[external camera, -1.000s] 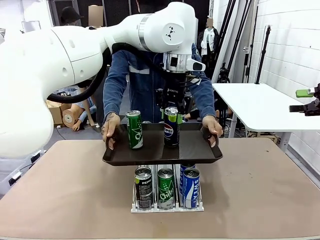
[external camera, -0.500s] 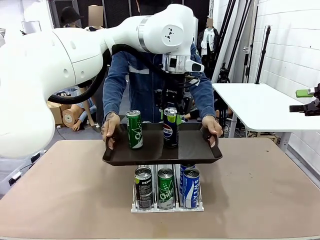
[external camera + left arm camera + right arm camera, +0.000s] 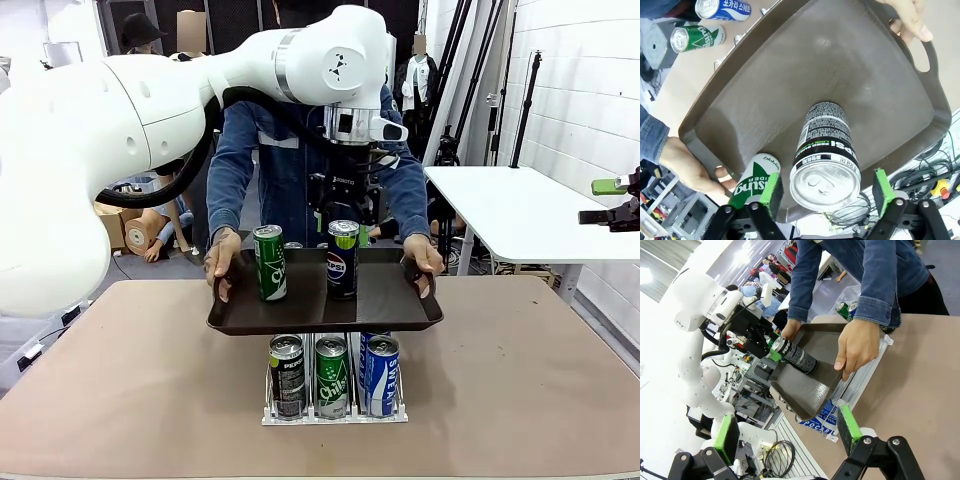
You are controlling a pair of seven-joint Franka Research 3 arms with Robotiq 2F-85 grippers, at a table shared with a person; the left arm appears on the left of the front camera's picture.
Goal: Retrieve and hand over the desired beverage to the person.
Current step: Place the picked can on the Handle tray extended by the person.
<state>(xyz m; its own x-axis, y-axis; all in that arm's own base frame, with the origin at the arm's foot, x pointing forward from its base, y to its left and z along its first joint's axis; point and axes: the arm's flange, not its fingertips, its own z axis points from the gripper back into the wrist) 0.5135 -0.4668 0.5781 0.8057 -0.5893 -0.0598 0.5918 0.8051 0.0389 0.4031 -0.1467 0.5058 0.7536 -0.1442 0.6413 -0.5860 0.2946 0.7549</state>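
Brown surface (image 3: pixel 520 380) with a rack of cans (image 3: pixel 333 376) at its middle; above it the person (image 3: pixel 270 150) holds a dark tray (image 3: pixel 390 300) in both hands. The left tool (image 3: pixel 825 192) hangs directly over the Pepsi can (image 3: pixel 342 259), which stands upright on the tray between the tool's green pads (image 3: pixel 771 192), the jaws spread wide with a gap on each side; a green can (image 3: pixel 268 261) stands beside it. The right tool (image 3: pixel 787 432) is off to the side, jaws wide and empty.
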